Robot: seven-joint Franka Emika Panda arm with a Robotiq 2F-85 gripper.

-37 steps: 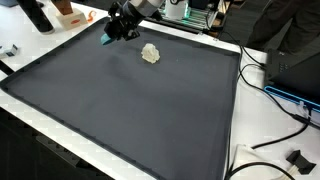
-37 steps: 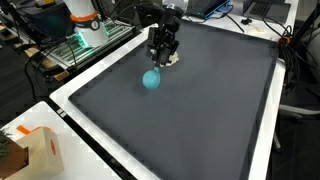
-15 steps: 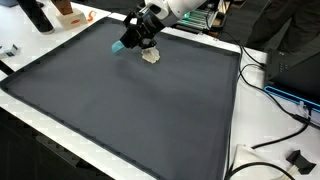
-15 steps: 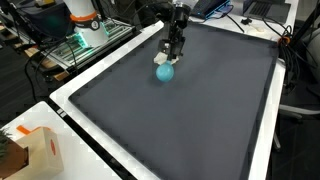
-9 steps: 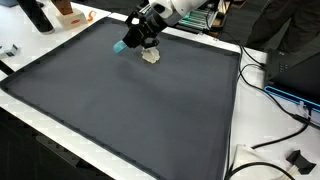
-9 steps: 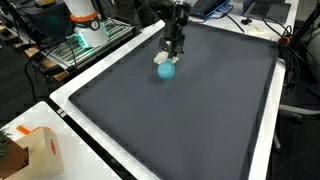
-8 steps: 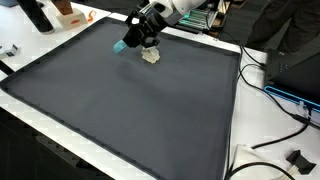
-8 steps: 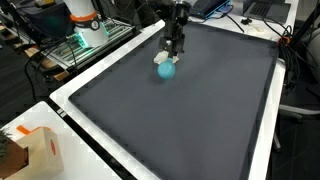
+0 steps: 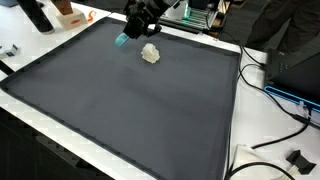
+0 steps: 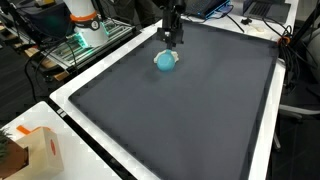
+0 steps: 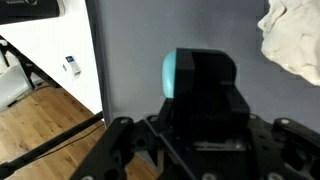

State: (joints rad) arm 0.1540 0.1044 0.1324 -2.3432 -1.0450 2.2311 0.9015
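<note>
My gripper (image 9: pixel 128 33) hangs over the far part of a dark grey mat (image 9: pixel 130 110), near its back edge. It is shut on a teal object (image 9: pixel 121 41), which sits at the fingertips well above the mat. In the wrist view the black fingers (image 11: pixel 205 85) stand together, and the teal object (image 11: pixel 172 75) peeks out on their left. A white crumpled lump (image 9: pixel 150 53) lies on the mat close beside the gripper, apart from it, and it also shows in the wrist view (image 11: pixel 295 38). In an exterior view the gripper (image 10: pixel 171 45) is right over the object (image 10: pixel 165 60).
The mat (image 10: pixel 190 120) lies on a white table (image 10: pixel 70 110). A cardboard box (image 10: pixel 35 150) stands at one corner. Cables (image 9: pixel 275 95) and a black plug (image 9: pixel 298 158) lie off the mat's side. A dark bottle (image 9: pixel 38 14) and lab gear stand behind the table.
The gripper carried the teal object along the mat towards the white lump. In the last half second it rose and drew back a little with the object.
</note>
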